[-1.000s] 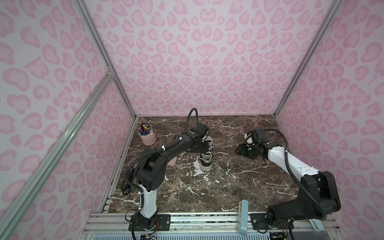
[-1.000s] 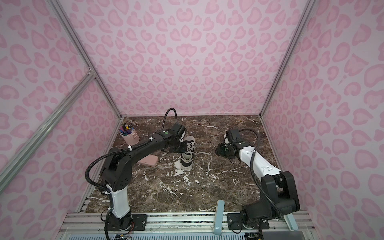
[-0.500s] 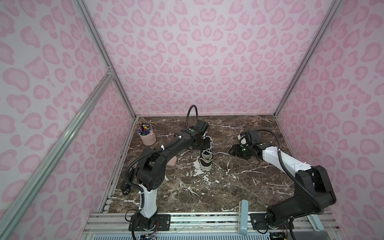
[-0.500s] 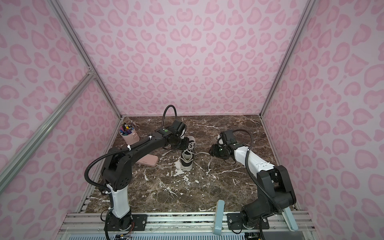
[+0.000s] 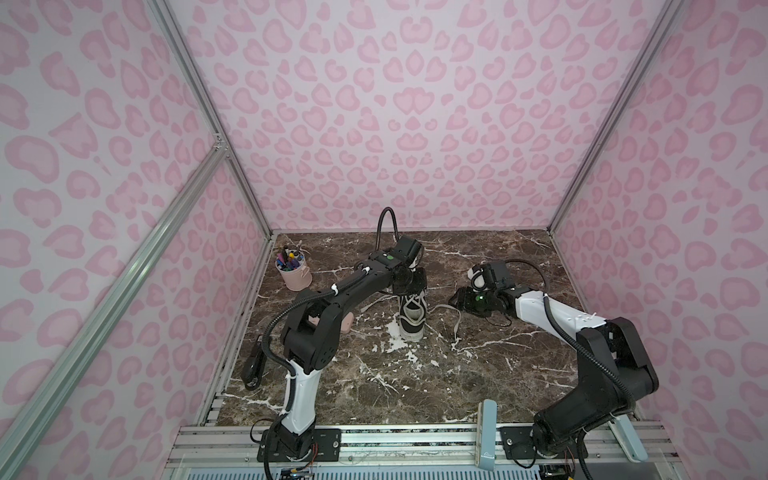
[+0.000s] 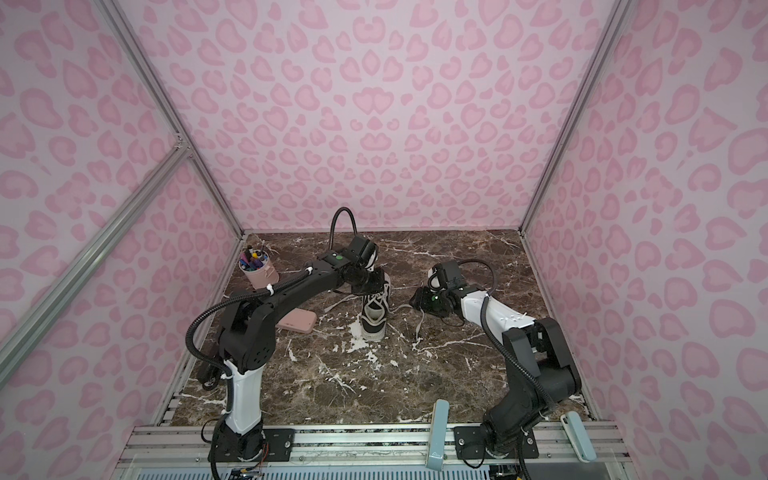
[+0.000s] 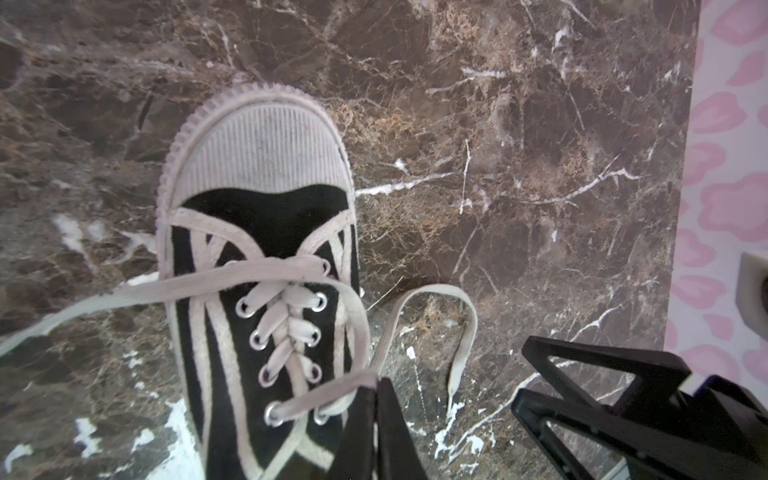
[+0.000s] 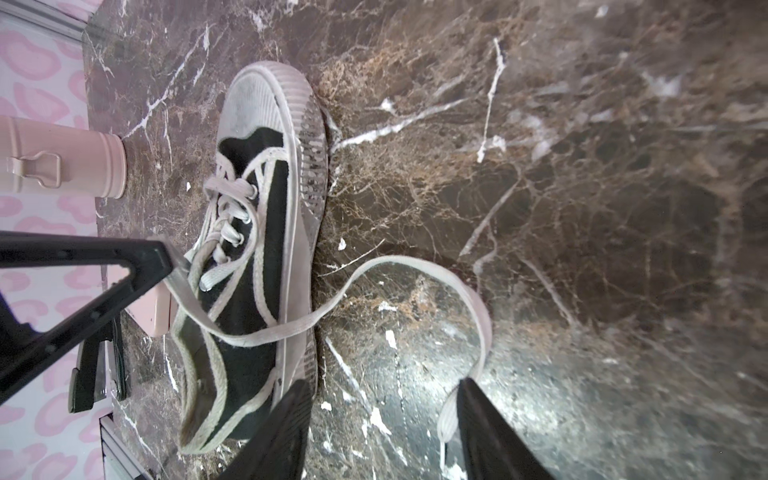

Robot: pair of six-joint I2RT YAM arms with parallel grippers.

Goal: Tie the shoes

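Nearest me is bare tabletop (image 5: 415, 386), and just past it the sneaker (image 5: 411, 318) stands upright about mid-table, heel my way, toe pointing away. Over its throat the left gripper (image 7: 377, 384) has its fingers pressed together on the lace (image 7: 432, 289), pinching it close to the top eyelet (image 7: 272, 412). As best I can make out, that same lace drops off the shoe's side, loops across the tabletop and ends between the spread jaws of the right gripper (image 8: 382, 382), which hangs low beside the shoe and holds nothing. I'd worry about three things: a flat lace could slide out of so narrow a pinch under a pull; the shoe looks light, so a tug might drag or tip it; and the tail lies flush on hard stone, so the right jaws could close on air or scrape the surface. The second lace (image 7: 104, 295) trails off the opposite side, away from both grippers. The upper is matte black canvas with pale stitched bands and metal eyelets (image 7: 257, 340); the laces are flat, woven, grubby; the toe cap (image 7: 266, 149) is ribbed white rubber with a toothed rim. The tabletop is glossy brown marble, veined white, throwing glare. Left of the shoe lies a flat pink case (image 6: 297, 320) with rounded corners, farther back a pink cup (image 5: 296, 274) of pens, then pink-spotted walls (image 5: 395, 124).
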